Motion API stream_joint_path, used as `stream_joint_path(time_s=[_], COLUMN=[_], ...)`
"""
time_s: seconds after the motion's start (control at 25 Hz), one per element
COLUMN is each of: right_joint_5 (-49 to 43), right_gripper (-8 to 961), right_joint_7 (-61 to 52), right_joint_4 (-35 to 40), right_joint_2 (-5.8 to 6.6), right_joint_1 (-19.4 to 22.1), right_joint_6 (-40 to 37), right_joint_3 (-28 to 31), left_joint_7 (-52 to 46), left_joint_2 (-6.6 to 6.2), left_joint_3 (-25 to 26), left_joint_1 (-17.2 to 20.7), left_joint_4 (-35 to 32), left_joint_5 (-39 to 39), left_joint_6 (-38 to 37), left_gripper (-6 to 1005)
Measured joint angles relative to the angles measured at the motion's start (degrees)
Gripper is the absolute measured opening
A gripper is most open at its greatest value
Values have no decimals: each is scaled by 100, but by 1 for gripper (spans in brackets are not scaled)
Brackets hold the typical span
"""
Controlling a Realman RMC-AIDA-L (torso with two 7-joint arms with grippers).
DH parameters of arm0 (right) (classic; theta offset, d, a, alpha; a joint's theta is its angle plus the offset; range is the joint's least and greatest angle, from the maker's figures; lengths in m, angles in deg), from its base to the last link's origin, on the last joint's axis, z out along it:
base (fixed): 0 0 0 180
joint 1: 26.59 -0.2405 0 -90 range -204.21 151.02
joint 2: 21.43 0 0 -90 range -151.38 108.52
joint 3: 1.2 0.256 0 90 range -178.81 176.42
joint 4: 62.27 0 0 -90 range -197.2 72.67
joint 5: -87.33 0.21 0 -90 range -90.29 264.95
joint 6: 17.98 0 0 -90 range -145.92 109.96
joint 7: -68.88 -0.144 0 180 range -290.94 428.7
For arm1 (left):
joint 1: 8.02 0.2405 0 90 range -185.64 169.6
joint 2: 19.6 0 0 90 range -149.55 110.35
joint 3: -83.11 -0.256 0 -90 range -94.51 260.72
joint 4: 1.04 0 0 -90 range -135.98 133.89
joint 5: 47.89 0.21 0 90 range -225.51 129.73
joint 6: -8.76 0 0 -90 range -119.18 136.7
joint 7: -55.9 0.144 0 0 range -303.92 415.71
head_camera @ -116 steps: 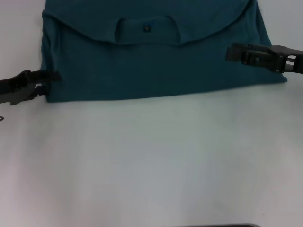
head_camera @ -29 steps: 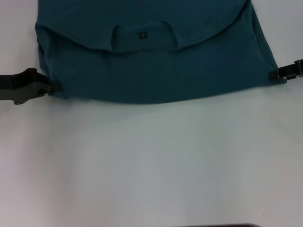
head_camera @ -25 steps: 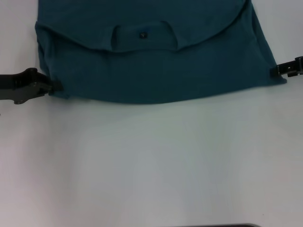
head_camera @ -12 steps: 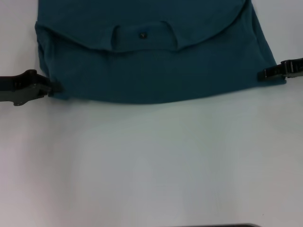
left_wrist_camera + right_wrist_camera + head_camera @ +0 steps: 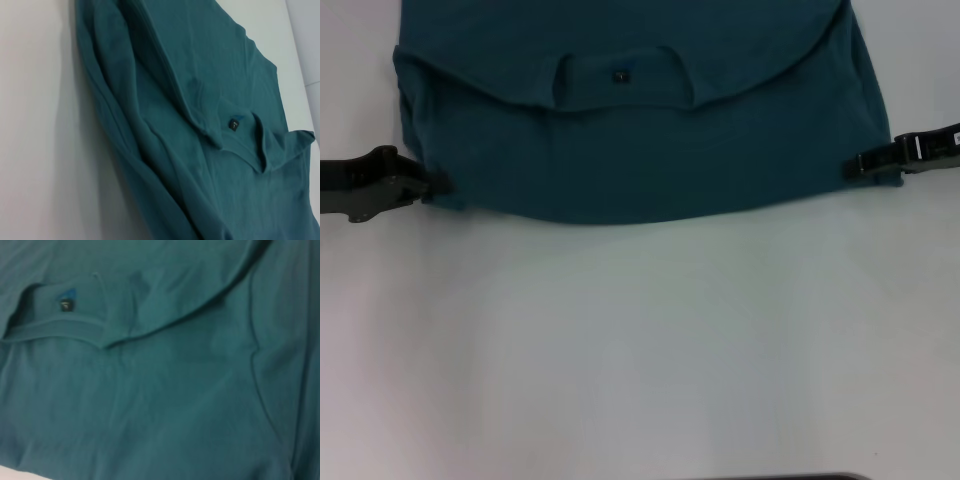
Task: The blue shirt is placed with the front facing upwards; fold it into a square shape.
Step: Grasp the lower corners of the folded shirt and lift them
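dark teal-blue cotton T-shirt (image 5: 650,150) part-folded at table's far side | soft, limp, light, sags unless both near corners pinched | left gripper (image 5: 432,185) clamped on left corner | right gripper (image 5: 857,166) at right edge, closure unclear

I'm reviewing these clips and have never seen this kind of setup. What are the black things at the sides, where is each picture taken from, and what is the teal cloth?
This is a two-armed robot. The wide picture comes from a camera on its head, looking down at a white table. The other two come from cameras on its wrists and show only cloth close up.

The cloth is the blue shirt, partly folded, with its neck opening and small dark label showing.

The black parts are the grasping tools. The left end effector sits at the shirt's near left corner, and the right end effector at its right edge. Both touch the fabric, but whether either is gripping it cannot be seen.
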Motion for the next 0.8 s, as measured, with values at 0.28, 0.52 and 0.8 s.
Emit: stream_joint_path(time_s=[0.28, 0.52, 0.8], right_joint_5=[192, 184, 293], right_gripper=[671, 618, 495], right_joint_7=[-38, -69, -153], right_joint_4=[58, 39, 200], right_joint_2=[12, 27, 62], right_joint_1=[-2, 8, 41], right_joint_6=[-43, -24, -256], right_joint_3=[13, 5, 14], left_joint_7=[0, 0, 0], left_joint_2=[25, 26, 26], left_joint_3=[0, -1, -1], left_joint_1=[2, 3, -32], left_joint_4=[0, 0, 0], left_joint_5=[0, -14, -14], left_joint_6=[-3, -18, -31], left_gripper=[13, 13, 12])
